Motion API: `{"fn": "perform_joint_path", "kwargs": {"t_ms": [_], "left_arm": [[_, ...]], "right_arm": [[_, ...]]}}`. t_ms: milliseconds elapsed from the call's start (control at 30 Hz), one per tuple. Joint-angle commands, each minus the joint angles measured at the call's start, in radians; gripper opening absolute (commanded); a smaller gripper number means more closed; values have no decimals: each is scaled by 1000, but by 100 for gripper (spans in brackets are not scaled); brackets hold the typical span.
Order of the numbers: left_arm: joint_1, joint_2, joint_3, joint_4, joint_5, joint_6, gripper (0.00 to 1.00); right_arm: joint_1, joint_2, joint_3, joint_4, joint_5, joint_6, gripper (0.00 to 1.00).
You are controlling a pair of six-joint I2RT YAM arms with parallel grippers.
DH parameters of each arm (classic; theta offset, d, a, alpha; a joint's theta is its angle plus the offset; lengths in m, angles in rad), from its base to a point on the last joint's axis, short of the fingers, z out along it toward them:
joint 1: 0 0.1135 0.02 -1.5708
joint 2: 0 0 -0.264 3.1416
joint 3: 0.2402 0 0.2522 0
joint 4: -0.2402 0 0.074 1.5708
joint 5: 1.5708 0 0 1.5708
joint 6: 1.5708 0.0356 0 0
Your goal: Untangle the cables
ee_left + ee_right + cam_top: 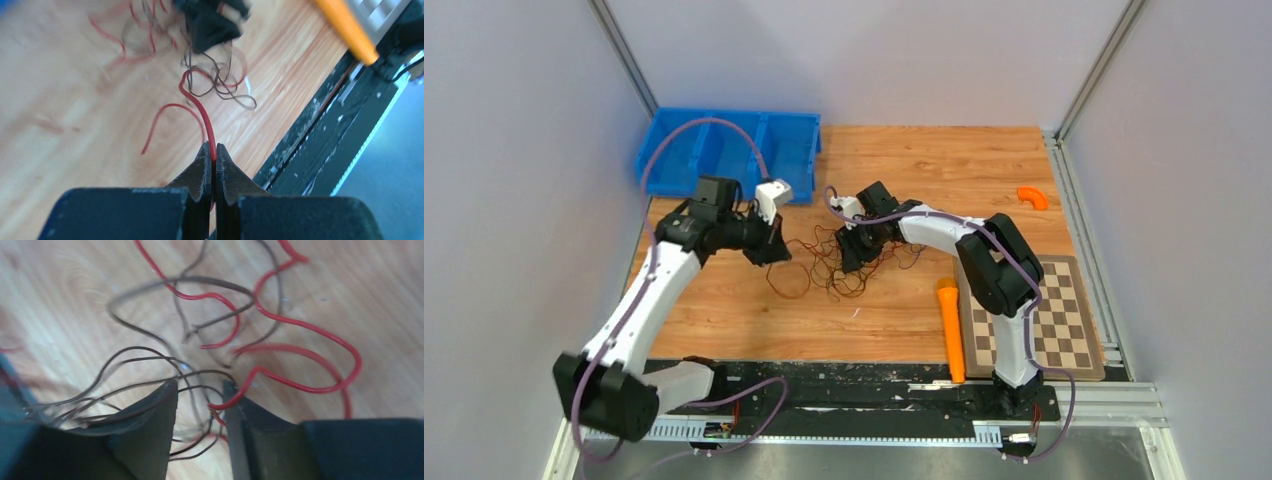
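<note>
On the wooden worktop (pixel 894 320) the cables (pixel 839 268) lie as one knotted heap (barely begun, I judge), my left tool (pixel 214 152) clenched on one red strand (pixel 200 107) at its edge, my right tool (pixel 200 395) partly open among the loops.

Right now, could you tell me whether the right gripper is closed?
No, the right wrist view shows the right gripper with its jaws apart and thin dark and red cables running through the gap.
</note>
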Motion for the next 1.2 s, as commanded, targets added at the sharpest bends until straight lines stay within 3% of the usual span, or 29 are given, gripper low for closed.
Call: {"fn": "perform_joint_path", "kwargs": {"t_ms": [0, 100, 167, 400, 667, 800, 967, 1167], "left_arm": [[3, -206, 163, -87, 42, -7, 0], [9, -263, 334, -73, -2, -41, 0], [12, -281, 452, -45, -61, -61, 0], [50, -226, 857, 37, -282, -76, 0], [51, -165, 1014, 215, -598, 24, 0], [53, -145, 955, 290, -693, 81, 0], [70, -108, 834, 381, -728, 117, 0], [245, 41, 861, 410, -707, 1, 0]], "right_arm": [[-5, 11, -28, 20, 197, -52, 31], [-5, -1, -57, 18, 235, -76, 13], [-7, -10, -76, 17, 252, -91, 9], [-27, -20, -127, 11, 284, -124, 9], [-61, -53, -181, 1, 243, -129, 15], [-64, -77, -176, -25, 172, -129, 26], [-65, -117, -126, -91, 102, -132, 49], [-83, -161, -66, -171, 41, -123, 73]]}}
